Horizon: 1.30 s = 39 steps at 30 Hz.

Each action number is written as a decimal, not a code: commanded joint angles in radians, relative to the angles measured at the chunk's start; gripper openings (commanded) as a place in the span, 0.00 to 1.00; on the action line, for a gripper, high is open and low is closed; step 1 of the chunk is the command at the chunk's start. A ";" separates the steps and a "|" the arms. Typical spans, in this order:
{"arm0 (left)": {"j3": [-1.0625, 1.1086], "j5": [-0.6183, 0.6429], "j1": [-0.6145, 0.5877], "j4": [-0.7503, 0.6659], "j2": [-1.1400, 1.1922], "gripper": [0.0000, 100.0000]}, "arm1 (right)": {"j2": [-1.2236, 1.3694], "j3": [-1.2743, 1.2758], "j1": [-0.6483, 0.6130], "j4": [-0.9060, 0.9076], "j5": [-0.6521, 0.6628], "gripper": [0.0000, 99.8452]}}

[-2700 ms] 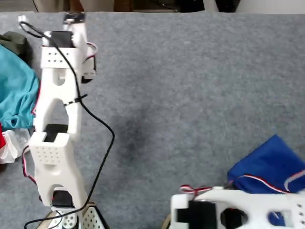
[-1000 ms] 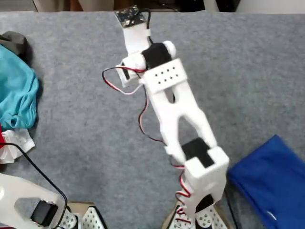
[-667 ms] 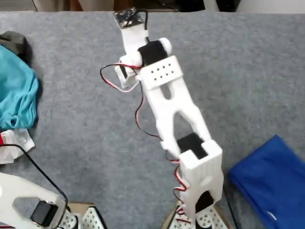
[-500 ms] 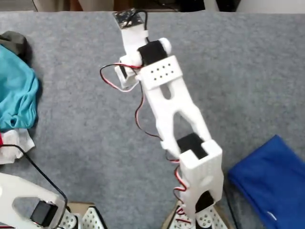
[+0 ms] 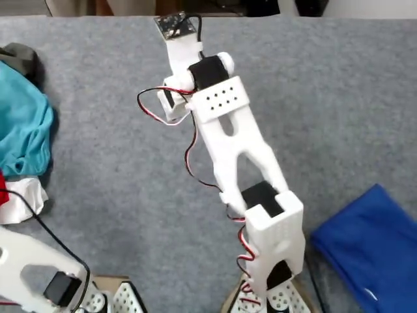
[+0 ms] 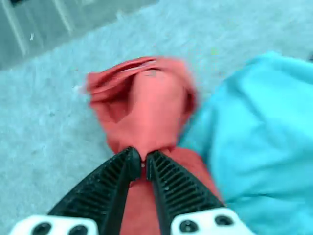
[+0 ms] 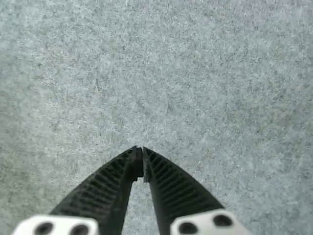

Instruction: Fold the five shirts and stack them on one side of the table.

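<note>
Cloth of the red shirt (image 6: pixel 146 117), bunched beside the turquoise shirt (image 6: pixel 254 142), looks light and limp, best pinched at a fold, where the left gripper (image 6: pixel 143 164) is clamped, while the right gripper (image 7: pixel 142 166) hangs closed and empty.

- The desk (image 5: pixel 339 104) is covered from its near edge to its far edge by a grey mat (image 5: pixel 130 195) of felt-like cloth.
- A fine, speckled fibre is seen on the mat in the right wrist view, with faint darker and lighter patches.
- Past the far edge of the desk, a narrow strip of the room is seen in the high view: pale brown pieces (image 5: pixel 78 6), dark shapes (image 5: pixel 260 6) and a white surface (image 5: pixel 365 8). What these are cannot be told.
- In the left wrist view, a pale grey panel (image 6: pixel 49 24) crossed by lighter slanted lines is seen beyond the edge of the mat.
</note>
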 commanded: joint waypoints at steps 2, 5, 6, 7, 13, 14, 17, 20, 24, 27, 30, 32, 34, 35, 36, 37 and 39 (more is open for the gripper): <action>-0.054 0.054 0.120 0.068 -0.156 0.02 | -0.007 -0.084 0.088 0.052 -0.008 0.01; -0.049 0.084 0.227 0.068 -0.222 0.02 | -0.007 -0.124 0.154 0.101 -0.008 0.01; -0.043 0.087 0.270 0.068 -0.246 0.02 | -0.007 -0.139 0.180 0.115 -0.006 0.01; -0.035 0.087 0.310 0.069 -0.274 0.02 | -0.007 -0.151 0.208 0.124 -0.006 0.01; 0.110 0.126 0.598 0.069 -0.409 0.02 | -0.027 -0.196 0.378 0.129 0.002 0.01; 0.149 0.130 0.646 0.069 -0.427 0.02 | -0.039 -0.196 0.403 0.129 0.015 0.01; 0.245 0.163 0.781 0.069 -0.475 0.02 | -0.073 -0.194 0.478 0.129 0.063 0.01; 0.325 0.164 0.916 0.069 -0.504 0.02 | -0.101 -0.194 0.553 0.129 0.101 0.01; 0.399 0.164 1.077 0.069 -0.518 0.02 | -0.116 -0.194 0.653 0.129 0.137 0.01; 0.436 0.198 1.172 0.069 -0.526 0.02 | -0.116 -0.194 0.719 0.129 0.149 0.01; 0.466 0.226 1.260 0.069 -0.527 0.02 | -0.113 -0.193 0.768 0.129 0.175 0.01; 0.488 0.239 1.321 0.069 -0.527 0.02 | -0.113 -0.193 0.794 0.129 0.186 0.01; 0.511 0.249 1.387 0.069 -0.527 0.02 | -0.113 -0.193 0.812 0.129 0.195 0.01; 0.520 0.249 1.425 0.069 -0.527 0.02 | -0.111 -0.193 0.822 0.129 0.199 0.01; 0.532 0.249 1.464 0.069 -0.527 0.02 | -0.111 -0.193 0.828 0.129 0.199 0.01; 0.546 0.247 1.504 0.069 -0.527 0.02 | -0.110 -0.193 0.835 0.129 0.199 0.01; 0.572 0.244 1.573 0.069 -0.527 0.02 | -0.110 -0.193 0.848 0.129 0.207 0.01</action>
